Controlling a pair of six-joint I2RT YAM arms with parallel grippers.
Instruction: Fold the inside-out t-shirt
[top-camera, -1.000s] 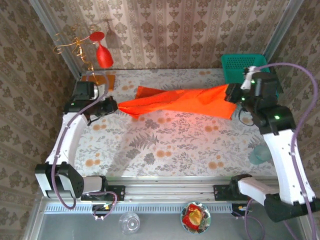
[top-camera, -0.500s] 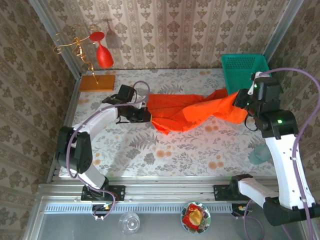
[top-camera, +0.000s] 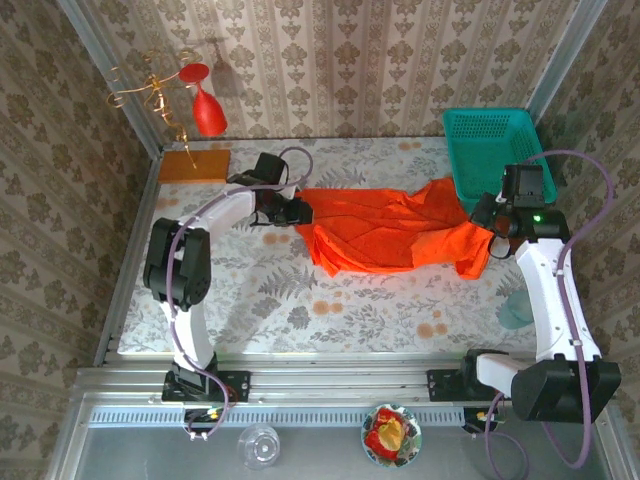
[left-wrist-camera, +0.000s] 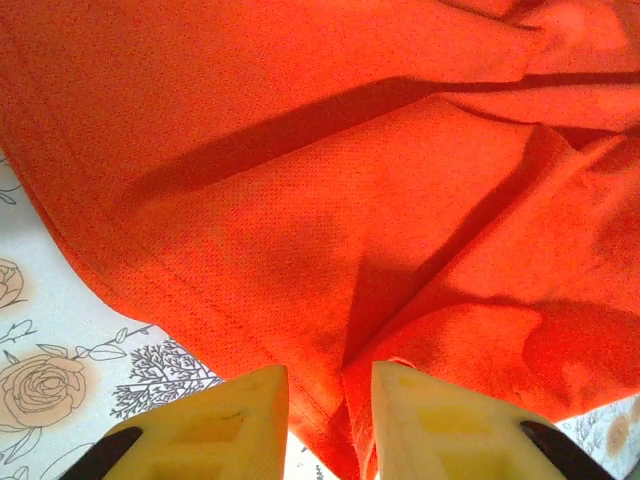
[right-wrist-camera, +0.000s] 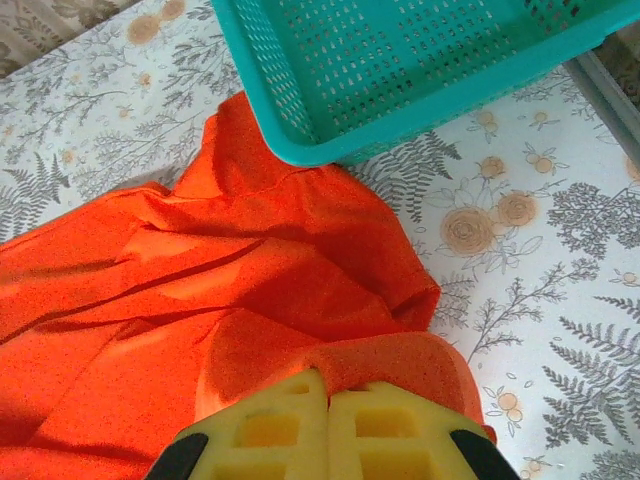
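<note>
See inside-out t-shirt (top-camera: 390, 232) lying wrinkled on the tabletop (top-camera: 300, 290), upper centre of top view, spanning between both arms. Find left gripper (top-camera: 300, 212) at the shirt's left end, centre-left of frame. In left wrist view, yellow fingers (left-wrist-camera: 210, 425) slightly apart at bottom edge, cloth hem running down into the gap, not visibly pinched. Find right gripper (top-camera: 487, 222) at the shirt's right end, centre-right. In right wrist view, fingers pressed together at bottom centre, clamped on a bunched fold of the shirt. Note teal basket (top-camera: 490, 140) upper right, near corner touching or just over the shirt's edge.
</note>
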